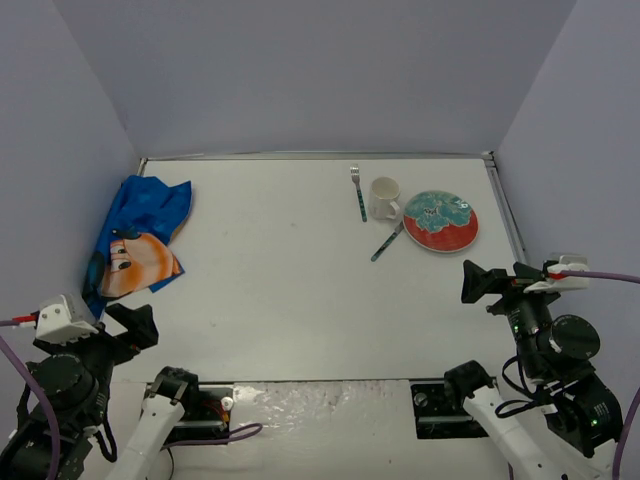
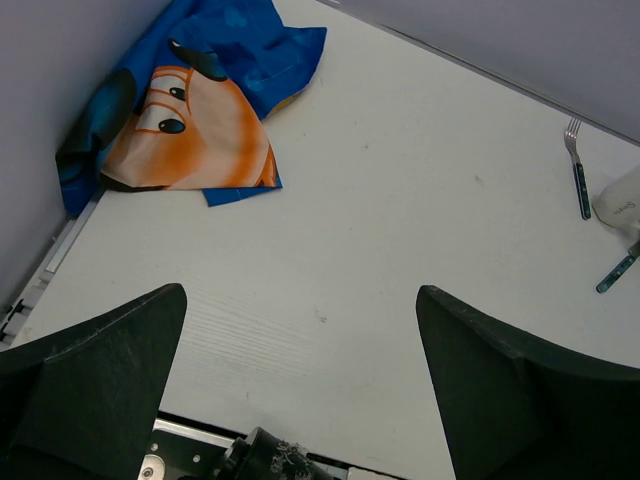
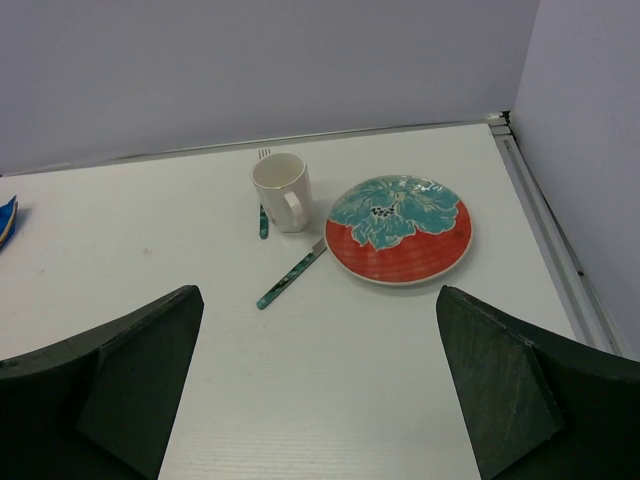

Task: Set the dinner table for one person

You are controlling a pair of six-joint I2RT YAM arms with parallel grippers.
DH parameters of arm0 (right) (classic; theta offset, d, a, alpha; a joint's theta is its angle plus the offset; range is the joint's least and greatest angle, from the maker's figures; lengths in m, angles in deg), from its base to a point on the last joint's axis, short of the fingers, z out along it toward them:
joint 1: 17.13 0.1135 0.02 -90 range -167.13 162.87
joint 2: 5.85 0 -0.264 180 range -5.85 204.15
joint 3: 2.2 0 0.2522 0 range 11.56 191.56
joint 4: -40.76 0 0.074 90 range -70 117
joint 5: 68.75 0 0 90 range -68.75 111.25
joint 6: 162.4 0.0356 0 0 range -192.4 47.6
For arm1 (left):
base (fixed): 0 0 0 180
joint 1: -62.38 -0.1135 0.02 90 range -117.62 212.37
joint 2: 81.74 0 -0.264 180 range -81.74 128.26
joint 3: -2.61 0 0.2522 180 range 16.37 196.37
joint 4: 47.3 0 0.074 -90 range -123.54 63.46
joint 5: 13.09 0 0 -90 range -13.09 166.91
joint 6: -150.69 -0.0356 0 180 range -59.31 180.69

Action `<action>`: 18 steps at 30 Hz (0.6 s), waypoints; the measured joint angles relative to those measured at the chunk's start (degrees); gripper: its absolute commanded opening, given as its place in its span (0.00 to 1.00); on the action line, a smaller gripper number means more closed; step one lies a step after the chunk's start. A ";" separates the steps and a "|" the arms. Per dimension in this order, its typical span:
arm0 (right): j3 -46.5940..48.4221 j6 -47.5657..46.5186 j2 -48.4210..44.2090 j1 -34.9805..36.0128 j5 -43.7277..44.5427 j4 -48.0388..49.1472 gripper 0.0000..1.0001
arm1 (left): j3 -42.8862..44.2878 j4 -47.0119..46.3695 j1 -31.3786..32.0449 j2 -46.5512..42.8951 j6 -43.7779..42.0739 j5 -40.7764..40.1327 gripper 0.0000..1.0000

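Bench setting looks unstarted, judging by how the pieces lie. The left tool hangs above the near left corner with its jaws spread wide and nothing between them. It is tipped so its camera looks across the bare surface toward the placemat. The right tool sits the same way over the near right corner, jaws wide and empty, facing the tableware. Both seem parked where each can reach its own side, which would explain the split of jobs.

Outward from the left tool, the blue and orange placemat lies crumpled and folded on itself against the left edge, toward the far left corner. It probably needs spreading flat first, since the rest belongs on it. Outward from the right tool, the pieces cluster near the far right corner. A red plate with a teal flower is nearest the right edge. A white mug stands just beside it, handle toward the plate. A teal-handled knife lies slanted with its tip at the plate's rim. A fork lies beyond the mug, partly hidden behind it from the right wrist.

The bench itself is a large white rectangle, flat and matte, with a thin metal rim along the far and side edges. Faint grain and a few dark specks show near the middle, and pale walls close it in on three sides.
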 measured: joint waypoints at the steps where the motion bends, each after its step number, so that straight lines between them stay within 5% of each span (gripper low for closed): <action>1: 0.00 0.18 0.09 0.00 0.14 -0.01 1.00 | 0.20 0.11 0.00 0.29 0.00 0.08 0.97; 18: 1.89 1.28 7.90 0.00 0.18 -0.31 1.00 | 5.41 2.19 0.00 21.05 0.47 5.83 0.97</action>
